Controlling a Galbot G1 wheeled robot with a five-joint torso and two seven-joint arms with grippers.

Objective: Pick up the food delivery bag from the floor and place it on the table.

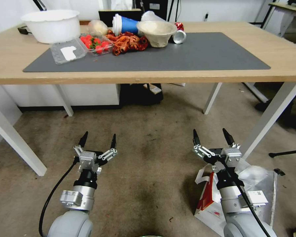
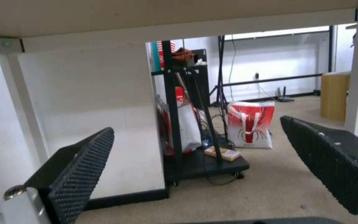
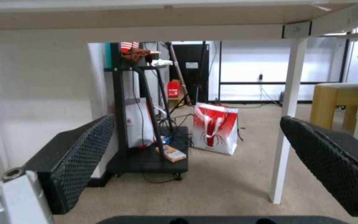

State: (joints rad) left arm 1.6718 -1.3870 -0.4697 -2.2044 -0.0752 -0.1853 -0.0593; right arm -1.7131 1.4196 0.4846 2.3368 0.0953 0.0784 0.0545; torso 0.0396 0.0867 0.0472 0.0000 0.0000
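The food delivery bag [image 1: 258,180] sits on the carpeted floor [image 1: 148,148] at the lower right. It is white with a red side panel [image 1: 207,194] and an open foil-lined top. My right arm hangs over the bag, and my right gripper [image 1: 209,130] stands open just beyond its far edge, holding nothing. To the left, my left gripper [image 1: 100,134] is open above bare carpet. Ahead is the table [image 1: 220,76], a light-wood top with a dark grey mat [image 1: 204,52]. Both wrist views look under the table between spread black fingers [image 2: 84,161] [image 3: 79,155].
A white bowl sits off the mat, whose left half holds strawberries [image 1: 95,42], red crayfish [image 1: 128,42], a blue cup [image 1: 125,24] and a paper bowl [image 1: 156,31]. White table legs [image 1: 269,115] [image 1: 16,141] flank the floor space. A black cart [image 3: 146,155] and a red-and-white bag [image 3: 214,129] stand beyond.
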